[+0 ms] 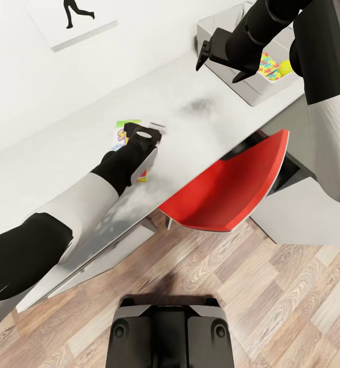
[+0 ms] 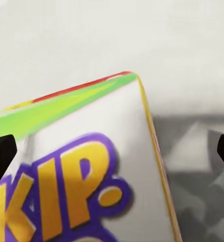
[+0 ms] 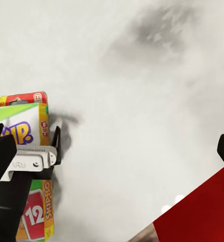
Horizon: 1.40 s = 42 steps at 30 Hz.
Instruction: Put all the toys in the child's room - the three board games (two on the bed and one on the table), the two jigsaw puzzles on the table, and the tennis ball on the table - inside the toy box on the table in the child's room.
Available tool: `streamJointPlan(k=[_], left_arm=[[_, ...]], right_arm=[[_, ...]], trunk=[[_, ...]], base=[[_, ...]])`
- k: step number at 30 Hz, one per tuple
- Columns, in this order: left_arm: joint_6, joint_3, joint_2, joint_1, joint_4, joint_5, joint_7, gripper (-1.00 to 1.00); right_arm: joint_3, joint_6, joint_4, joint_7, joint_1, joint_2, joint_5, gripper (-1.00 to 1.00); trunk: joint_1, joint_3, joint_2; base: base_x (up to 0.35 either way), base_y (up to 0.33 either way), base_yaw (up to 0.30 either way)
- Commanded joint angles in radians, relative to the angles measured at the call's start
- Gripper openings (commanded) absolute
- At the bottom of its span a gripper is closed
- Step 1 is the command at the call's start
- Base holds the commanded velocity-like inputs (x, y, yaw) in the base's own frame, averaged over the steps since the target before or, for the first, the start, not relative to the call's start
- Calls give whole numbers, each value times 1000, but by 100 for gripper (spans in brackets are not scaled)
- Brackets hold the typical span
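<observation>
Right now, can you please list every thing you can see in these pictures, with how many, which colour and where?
board game: one, white with green, yellow and purple print, flat on the table under the left gripper.
toy box: one, pale grey, far right end of the table.
jigsaw puzzle: at least one, multicoloured, inside the toy box.
tennis ball: one, yellow, inside the toy box.
table: one, pale grey.
chair: one, red, tucked at the table edge.
picture: one, white with black figure, on the wall.
left gripper: fingers open above the game, one over its face and the other past its right edge.
right gripper: open, over the table beside the toy box.
</observation>
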Motion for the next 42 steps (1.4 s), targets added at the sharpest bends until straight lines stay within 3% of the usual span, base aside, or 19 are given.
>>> streamJointPlan(k=[1,3,4,9,12,24,29,34,42], left_arm=[[3,6,0,-1,-2,9,9,100],[5,33,0,-1,-3,8,9,100],[7,72,0,-2,-4,8,9,100],[7,185,0,-2,-4,4,9,100],[2,214,0,-2,1,2,9,100],[-7,227,0,-2,6,3,10,100],[-71,222,0,-2,6,3,10,100],[-82,220,0,-2,8,2,12,100],[-85,220,0,-2,53,3,110,100]], right_arm=[[2,10,0,-9,-1,-1,-10,100],[2,10,0,-9,-1,-1,-10,100],[2,10,0,-9,-1,-1,-11,100],[2,10,-1,-9,-1,-1,-11,100],[2,10,-1,-9,-1,-1,-11,100],[2,10,-2,-9,-1,0,-11,100],[2,10,-3,-9,-1,0,-12,100],[2,10,-3,-9,-1,0,-12,100],[2,10,-2,-9,-1,0,-11,100]], trunk=[[1,-1,-2],[1,-1,-2],[1,-1,-2],[1,-1,-2],[1,-1,-2],[1,-1,-2],[1,-1,-2],[1,-1,-2],[1,-1,-2]], base=[[0,-1,0],[0,-1,0],[0,0,0],[0,0,0],[0,0,0],[0,0,0],[0,0,0],[0,0,0],[0,0,0]])
